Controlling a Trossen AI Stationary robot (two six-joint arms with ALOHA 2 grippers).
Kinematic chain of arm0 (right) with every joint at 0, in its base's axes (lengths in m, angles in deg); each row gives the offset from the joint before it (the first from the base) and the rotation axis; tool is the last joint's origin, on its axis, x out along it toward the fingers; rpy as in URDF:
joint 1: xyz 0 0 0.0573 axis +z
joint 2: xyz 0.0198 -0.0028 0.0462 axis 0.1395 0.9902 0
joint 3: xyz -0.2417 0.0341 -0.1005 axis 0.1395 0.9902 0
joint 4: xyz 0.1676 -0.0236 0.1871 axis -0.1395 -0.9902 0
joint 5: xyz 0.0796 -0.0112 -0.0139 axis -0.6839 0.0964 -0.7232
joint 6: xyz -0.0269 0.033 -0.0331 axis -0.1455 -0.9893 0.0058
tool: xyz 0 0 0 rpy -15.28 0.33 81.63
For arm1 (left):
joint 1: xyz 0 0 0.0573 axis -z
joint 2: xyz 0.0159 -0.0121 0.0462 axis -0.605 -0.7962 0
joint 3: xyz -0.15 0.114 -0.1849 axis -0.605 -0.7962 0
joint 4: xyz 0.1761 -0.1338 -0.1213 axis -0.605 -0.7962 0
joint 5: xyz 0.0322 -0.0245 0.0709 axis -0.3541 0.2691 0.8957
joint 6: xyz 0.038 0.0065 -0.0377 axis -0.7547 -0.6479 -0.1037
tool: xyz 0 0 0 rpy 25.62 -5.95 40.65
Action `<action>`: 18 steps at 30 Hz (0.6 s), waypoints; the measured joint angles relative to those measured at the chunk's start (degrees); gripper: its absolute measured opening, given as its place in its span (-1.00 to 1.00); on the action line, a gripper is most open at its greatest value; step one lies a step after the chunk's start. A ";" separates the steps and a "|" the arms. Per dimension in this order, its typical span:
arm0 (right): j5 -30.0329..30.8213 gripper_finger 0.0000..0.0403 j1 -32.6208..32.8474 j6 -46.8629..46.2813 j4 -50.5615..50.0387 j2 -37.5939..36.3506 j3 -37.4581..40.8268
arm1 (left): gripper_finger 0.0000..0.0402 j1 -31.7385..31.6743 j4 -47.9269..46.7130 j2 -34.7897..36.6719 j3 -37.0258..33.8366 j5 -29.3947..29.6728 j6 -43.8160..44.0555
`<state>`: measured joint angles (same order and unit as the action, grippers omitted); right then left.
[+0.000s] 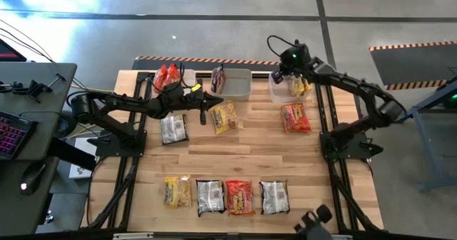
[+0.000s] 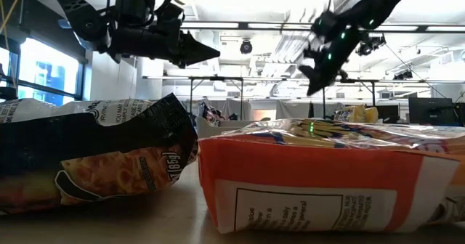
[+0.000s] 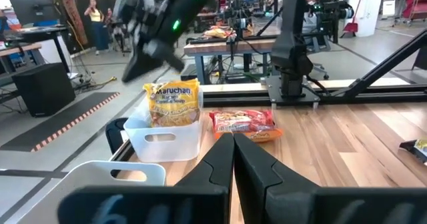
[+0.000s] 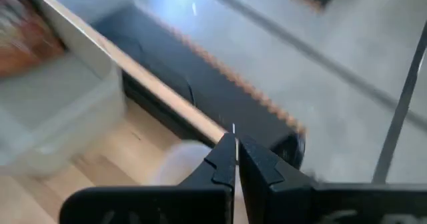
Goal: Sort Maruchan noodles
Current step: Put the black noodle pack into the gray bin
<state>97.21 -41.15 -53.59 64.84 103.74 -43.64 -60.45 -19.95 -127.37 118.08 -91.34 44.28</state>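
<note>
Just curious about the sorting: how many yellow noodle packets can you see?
3 yellow packets: one standing in the far-right bin, one mid-table, one at the near row's left end. Others might be hidden in the bins.

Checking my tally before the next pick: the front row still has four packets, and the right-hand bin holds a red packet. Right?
Not quite. The right-hand bin holds a yellow packet, not a red one; the left wrist view shows it standing in that bin. The front row does have four packets, as the high view shows.

Maruchan noodles (image 1: 226, 116): four packets flat in near row, three mid-table, others in bins.
</note>
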 joint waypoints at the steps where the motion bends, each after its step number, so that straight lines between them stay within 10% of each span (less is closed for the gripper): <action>1: 0.50 -1.00 0.85 0.34 2.27 -1.91 1.59 | -0.99 0.01 -0.34 0.00 0.00 -0.25 0.02; 18: -0.10 -1.00 22.66 -11.85 54.99 -20.86 43.85 | -0.94 10.35 -16.45 0.00 0.33 -15.10 1.96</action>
<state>97.11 -18.49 -65.44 119.83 82.88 0.21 -50.10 -36.41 -127.37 118.41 -106.43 46.23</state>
